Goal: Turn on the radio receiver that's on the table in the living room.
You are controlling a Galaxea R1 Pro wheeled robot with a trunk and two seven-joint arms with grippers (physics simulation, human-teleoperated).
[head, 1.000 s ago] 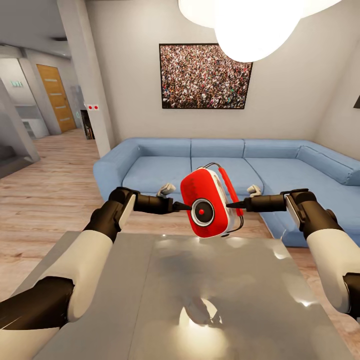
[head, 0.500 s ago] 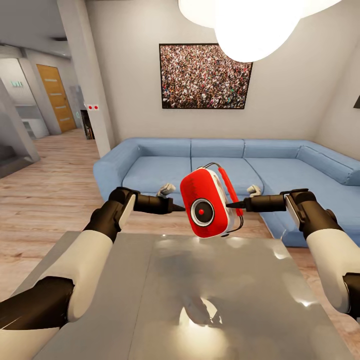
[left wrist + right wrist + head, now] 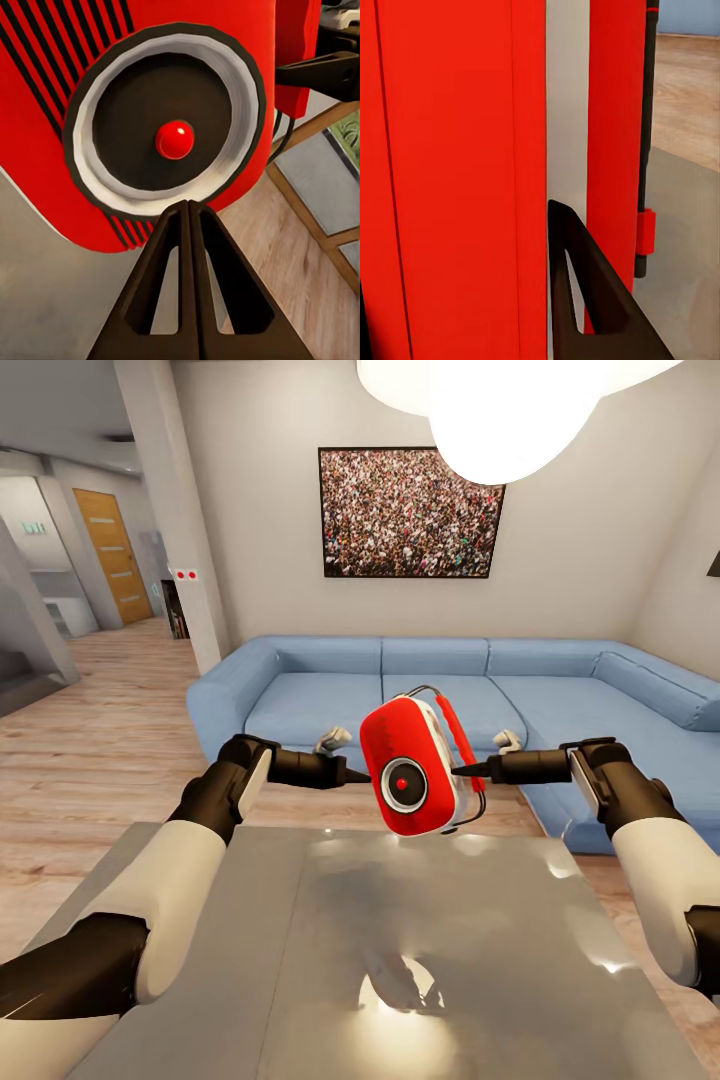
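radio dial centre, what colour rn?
Red. The button at the centre of the radio receiver dial shows best in the left wrist view, ringed by black and white.

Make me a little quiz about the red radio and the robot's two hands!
1. True or false: the radio receiver lies flat on the table.
2. What colour is the dot at the middle of its dial?
3. Which gripper grips the radio's side: A left gripper, B right gripper?

Key: 1 false, it is held up above the table. 2 red. 3 B; the left one is shut, pointing at the dial.
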